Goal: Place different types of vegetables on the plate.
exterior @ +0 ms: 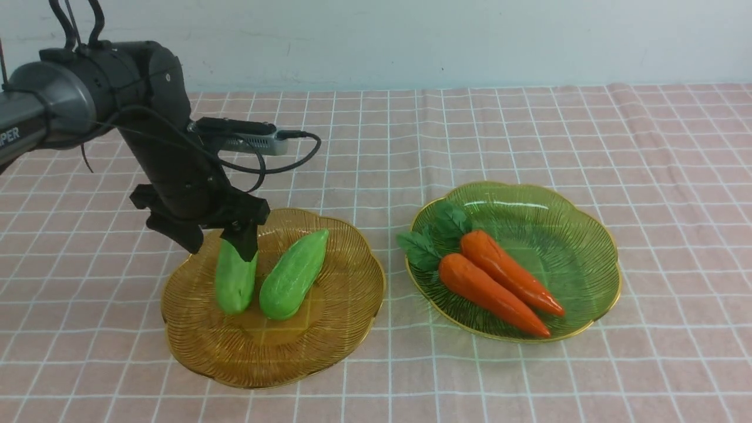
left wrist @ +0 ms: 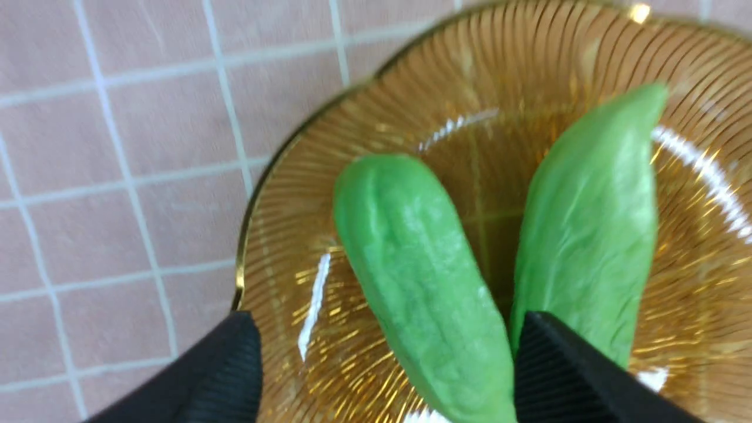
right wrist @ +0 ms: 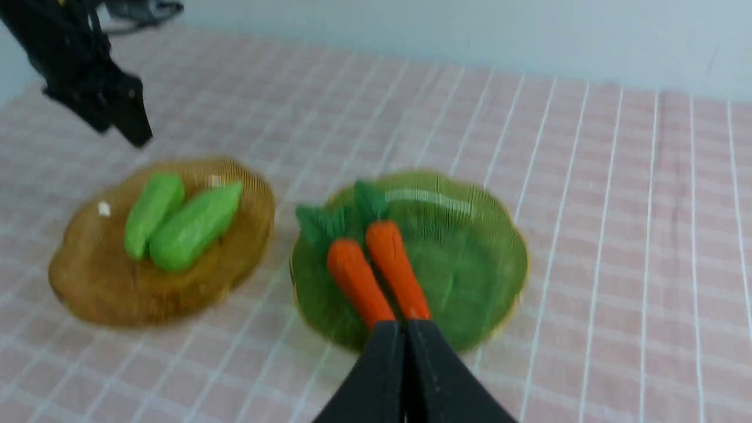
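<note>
- On the pink checked tablecloth (exterior: pixel 529 129), two ribbed glass plates are sitting side by side without touching. An amber plate (exterior: pixel 352 329) is lying to the robot's left and a green plate (exterior: pixel 576 235) to its right.
- Both cucumbers are lying in the amber plate. The left cucumber (exterior: pixel 235 282) is pointing almost straight away from the robot. The right cucumber (exterior: pixel 294 273) is slanting, with its far tip leaning to the right. Their near ends are lying close together, but whether they are touching is not showing clearly.
- The left gripper (exterior: pixel 216 239) is hanging over the far left part of the amber plate. Its jaws are standing apart above the left cucumber.
- One black finger (left wrist: pixel 217 376), seen from the left wrist, is standing clear of that cucumber, with bare plate showing between them. The other finger (left wrist: pixel 564 376) is hanging in the air above the two cucumbers. The gripper is not squeezing either cucumber.
- Both carrots are lying in the green plate, side by side and touching along their length. The near carrot (exterior: pixel 487 291) and the far carrot (exterior: pixel 511 273) are pointing their orange tips toward the near right rim. Their dark leaves (exterior: pixel 435 235) are spreading over the far left rim.
- The right gripper (right wrist: pixel 405 376) is showing only in its own wrist view, hovering well back from the green plate. Its two black fingers are pressing flat together with nothing between them.
</note>
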`<action>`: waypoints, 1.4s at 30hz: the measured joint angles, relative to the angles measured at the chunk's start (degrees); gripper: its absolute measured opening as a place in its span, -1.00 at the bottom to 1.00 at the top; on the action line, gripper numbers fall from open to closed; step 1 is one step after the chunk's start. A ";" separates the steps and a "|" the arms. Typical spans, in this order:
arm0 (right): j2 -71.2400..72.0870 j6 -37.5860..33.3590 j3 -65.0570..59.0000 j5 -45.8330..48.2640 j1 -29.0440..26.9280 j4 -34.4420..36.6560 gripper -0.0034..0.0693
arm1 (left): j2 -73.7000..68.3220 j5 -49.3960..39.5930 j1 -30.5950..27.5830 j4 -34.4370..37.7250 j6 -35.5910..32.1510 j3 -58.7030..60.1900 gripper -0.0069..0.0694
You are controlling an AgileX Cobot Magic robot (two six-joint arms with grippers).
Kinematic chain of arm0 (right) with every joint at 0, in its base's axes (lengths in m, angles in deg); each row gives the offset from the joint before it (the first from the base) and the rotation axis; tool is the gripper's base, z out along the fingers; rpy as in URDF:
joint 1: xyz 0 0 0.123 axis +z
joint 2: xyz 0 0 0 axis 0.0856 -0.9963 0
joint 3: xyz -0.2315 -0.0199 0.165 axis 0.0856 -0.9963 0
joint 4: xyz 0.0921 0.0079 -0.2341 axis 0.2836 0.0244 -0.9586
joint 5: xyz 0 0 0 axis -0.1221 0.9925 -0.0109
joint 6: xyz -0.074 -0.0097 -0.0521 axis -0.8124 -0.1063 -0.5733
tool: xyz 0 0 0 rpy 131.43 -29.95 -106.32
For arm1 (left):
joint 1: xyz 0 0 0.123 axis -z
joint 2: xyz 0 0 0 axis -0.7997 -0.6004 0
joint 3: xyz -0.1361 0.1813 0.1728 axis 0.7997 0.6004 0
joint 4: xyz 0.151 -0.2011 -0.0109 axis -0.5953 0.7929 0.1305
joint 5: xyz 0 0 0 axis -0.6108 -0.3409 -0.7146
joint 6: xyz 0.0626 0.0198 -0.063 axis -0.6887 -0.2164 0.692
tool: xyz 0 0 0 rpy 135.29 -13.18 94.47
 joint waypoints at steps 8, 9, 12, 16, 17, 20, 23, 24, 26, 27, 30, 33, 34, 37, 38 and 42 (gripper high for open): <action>18.11 0.06 -35.75 -47.90 0.00 0.61 -0.95 | 0.05 -0.51 0.00 0.00 0.44 -4.21 0.04; 18.11 -0.07 -37.20 -50.09 0.00 0.61 -0.95 | 0.05 -0.51 0.00 0.00 0.44 -4.21 -0.06; 18.11 -0.20 -41.29 -57.26 0.00 0.61 -0.95 | 0.05 -0.55 0.00 0.00 0.44 -4.26 -0.34; 18.11 -0.20 -43.41 -61.99 0.00 0.61 -0.95 | 0.05 -0.58 0.00 0.00 0.44 -4.26 -0.63; 18.11 -0.22 -43.78 -62.31 0.00 0.61 -0.95 | 0.05 -0.58 0.00 0.00 0.44 -4.26 -0.70; 18.11 -0.35 -45.12 -62.39 0.00 0.61 -0.95 | 0.05 -0.65 0.00 0.00 0.44 -4.26 -0.80; 18.11 -0.40 -46.00 -61.90 0.00 0.61 -0.95 | 0.05 -0.65 0.00 0.00 0.44 -4.26 -0.82; 18.11 -0.39 -46.23 -61.60 0.00 0.61 -0.95 | 0.05 -0.65 0.00 0.00 0.44 -4.26 -0.83; 18.11 -0.39 -46.51 -60.58 0.00 0.61 -0.95 | 0.05 -0.65 0.00 0.00 0.44 -4.26 -0.83; 18.11 -0.39 -46.50 -59.97 0.00 0.61 -0.95 | 0.05 -0.65 0.00 0.00 0.44 -4.26 -0.83; 18.11 -0.39 -46.50 -58.63 0.00 0.61 -0.95 | 0.05 -0.65 0.00 0.00 0.44 -4.26 -0.83; 18.11 -0.39 -46.50 -57.33 0.00 0.56 -0.95 | 0.11 -0.65 0.00 0.00 0.44 -4.26 -0.83; 18.11 -0.39 -46.50 -57.00 0.00 0.56 -0.95 | 0.18 -0.65 0.00 0.00 0.44 -4.26 -0.83; 18.11 -0.39 -46.50 -55.82 0.00 0.51 -0.95 | 0.78 -0.65 0.00 0.00 0.37 -4.26 -0.83; 18.11 -0.39 -46.50 -55.50 0.00 0.45 -0.95 | 1.32 -0.65 0.00 0.00 0.27 -4.26 -0.83; 18.11 -0.39 -46.50 -53.90 0.00 0.41 -0.95 | 3.58 -0.70 0.00 0.00 0.02 -4.26 -0.83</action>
